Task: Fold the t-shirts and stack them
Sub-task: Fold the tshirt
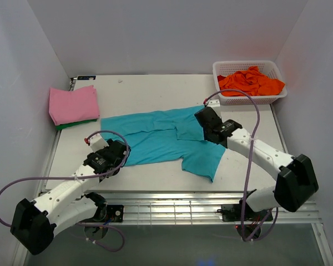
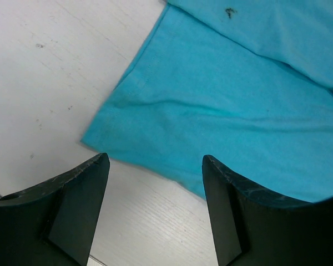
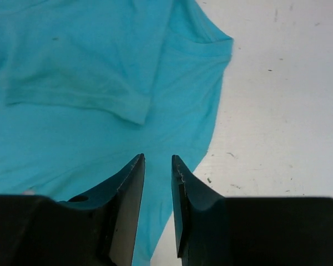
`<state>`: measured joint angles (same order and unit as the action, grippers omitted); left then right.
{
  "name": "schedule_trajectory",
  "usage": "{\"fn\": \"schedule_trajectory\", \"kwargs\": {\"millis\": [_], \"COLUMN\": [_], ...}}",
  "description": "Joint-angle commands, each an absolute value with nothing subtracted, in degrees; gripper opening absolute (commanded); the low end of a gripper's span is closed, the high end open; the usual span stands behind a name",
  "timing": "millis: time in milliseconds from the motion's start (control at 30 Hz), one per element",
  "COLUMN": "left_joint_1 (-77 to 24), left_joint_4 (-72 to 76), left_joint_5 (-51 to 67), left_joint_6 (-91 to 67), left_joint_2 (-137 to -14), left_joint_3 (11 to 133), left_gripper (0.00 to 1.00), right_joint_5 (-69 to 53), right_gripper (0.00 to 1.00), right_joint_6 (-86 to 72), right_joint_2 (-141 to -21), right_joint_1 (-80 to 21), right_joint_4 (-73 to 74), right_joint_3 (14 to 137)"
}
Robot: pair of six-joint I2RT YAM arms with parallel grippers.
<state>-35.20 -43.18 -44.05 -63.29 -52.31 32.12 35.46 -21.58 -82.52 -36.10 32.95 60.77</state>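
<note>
at the far left of the counter (image 1: 150,91) a pink shirt (image 1: 72,103) lies folded on a green shirt (image 1: 77,123), so two look done and stacked. the left gripper (image 2: 155,160) hovers with jaws spread wide and empty above the near left hem corner of the teal shirt (image 1: 155,138). that shirt lies flat mid-counter, only partway folded as i judge it. its long axis runs left to right, hem to the left and neck end to the right, with one sleeve turned in over the body and the other jutting toward the near edge. the right gripper (image 3: 158,159) sits over the neck end, jaws narrowly parted with nothing between them. at far right an orange shirt (image 1: 251,82) lies crumpled in the basket (image 1: 250,100), not yet folded.
</note>
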Motion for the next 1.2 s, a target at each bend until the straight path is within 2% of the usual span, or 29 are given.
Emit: {"fn": "schedule_trajectory", "kwargs": {"millis": [0, 33, 67, 100, 333, 567, 800, 1167], "left_joint_1": [-35.0, -35.0, -35.0, -34.9, -33.0, -24.3, -23.9, -23.3], "left_joint_4": [-50.9, -51.1, -52.2, -52.8, -54.4, -42.7, -44.1, -41.3], "left_joint_5": [-47.6, -47.5, -47.4, -47.1, -41.9, -32.6, -33.0, -31.6], "left_joint_6": [-70.0, -70.2, -70.4, -71.3, -69.7, -59.1, -60.3, -58.6], "left_joint_2": [-55.2, -57.0, -58.0, -59.0, -65.5, -56.6, -63.2, -61.2], "left_joint_3": [35.5, 36.1, 36.6, 37.0, 39.5, 35.9, 36.9, 35.6], "left_gripper": [0.78, 0.79, 0.96, 0.98, 0.98, 0.98, 0.98, 0.98], "right_joint_5": [33.1, 32.8, 32.4, 31.0, 26.6, 23.9, 22.4, 25.2], "right_gripper": [0.33, 0.33, 0.33, 0.33, 0.32, 0.32, 0.32, 0.31], "right_joint_6": [-25.0, -26.9, -28.0, -29.0, -35.8, -39.7, -42.2, -48.7], "right_joint_2": [-77.7, -76.4, -75.9, -75.6, -75.5, -69.4, -65.3, -58.1], "right_joint_1": [-41.6, -42.9, -43.9, -45.8, -49.9, -50.0, -50.0, -55.6], "right_joint_4": [37.0, 37.3, 37.6, 37.8, 32.9, 28.4, 29.8, 34.2], "right_joint_3": [59.8, 59.1, 58.4, 57.0, 46.3, 36.1, 31.8, 31.8]}}
